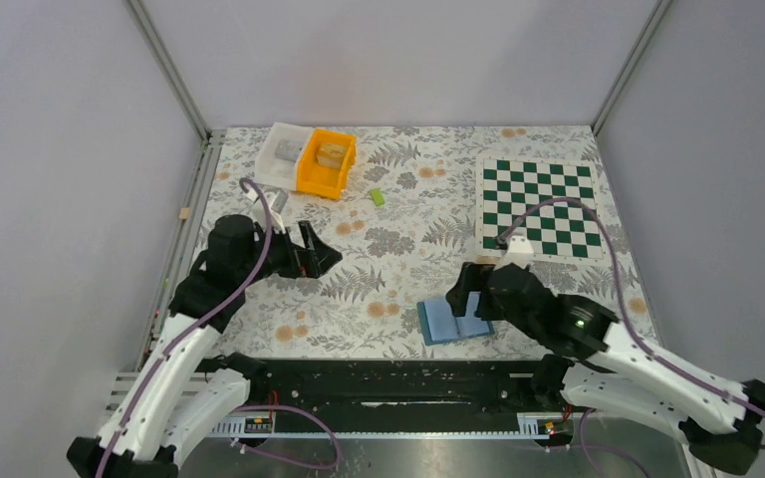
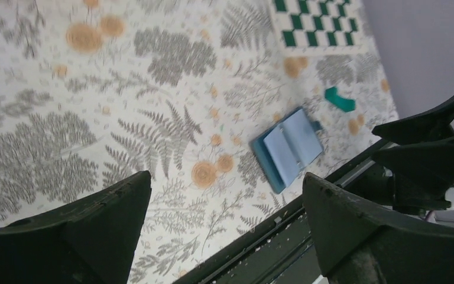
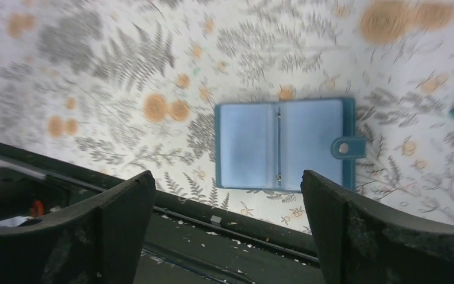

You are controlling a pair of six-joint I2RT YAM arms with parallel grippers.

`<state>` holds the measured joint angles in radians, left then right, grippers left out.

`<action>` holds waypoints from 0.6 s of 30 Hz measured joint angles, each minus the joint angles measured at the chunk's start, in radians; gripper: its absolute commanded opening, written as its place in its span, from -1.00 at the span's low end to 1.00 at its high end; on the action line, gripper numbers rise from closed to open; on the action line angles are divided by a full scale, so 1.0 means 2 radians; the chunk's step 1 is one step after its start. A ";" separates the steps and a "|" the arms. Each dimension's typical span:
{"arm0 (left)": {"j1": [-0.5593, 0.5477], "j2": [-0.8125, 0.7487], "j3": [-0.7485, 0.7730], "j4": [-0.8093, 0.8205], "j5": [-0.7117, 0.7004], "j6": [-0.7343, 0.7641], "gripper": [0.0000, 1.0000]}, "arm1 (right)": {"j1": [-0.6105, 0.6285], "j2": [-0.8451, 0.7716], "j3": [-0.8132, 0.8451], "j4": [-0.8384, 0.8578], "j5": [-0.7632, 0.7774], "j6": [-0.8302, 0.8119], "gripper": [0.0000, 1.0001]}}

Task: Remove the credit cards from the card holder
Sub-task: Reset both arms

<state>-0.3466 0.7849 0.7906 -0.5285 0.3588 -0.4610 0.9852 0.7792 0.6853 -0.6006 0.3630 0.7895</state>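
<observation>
- A fern-print tablecloth (image 1: pixel 379 289) covers the table, with plain grey walls around it.
- The blue card holder (image 3: pixel 281 145) lies open and flat near the front edge.
- A small teal object lies on the cloth near the holder, not touching it.
- The right gripper (image 3: pixel 227 177) hangs above the holder, fingers spread, empty.
- The left gripper (image 2: pixel 224 177) hangs further left, fingers spread, empty.

Pale grey walls (image 1: pixel 408 60), fern-print tablecloth (image 1: pixel 398 274)

Card holder (image 3: pixel 281 145): smooth, glossy plastic surf.
</observation>
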 measured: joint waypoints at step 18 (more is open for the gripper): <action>-0.001 -0.150 0.033 0.011 0.007 0.017 0.97 | -0.001 -0.161 0.117 -0.109 0.061 -0.059 0.99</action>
<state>-0.3477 0.4839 0.8574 -0.5060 0.3737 -0.4267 0.9840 0.4576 0.9203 -0.8196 0.4850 0.6716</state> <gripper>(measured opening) 0.985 0.993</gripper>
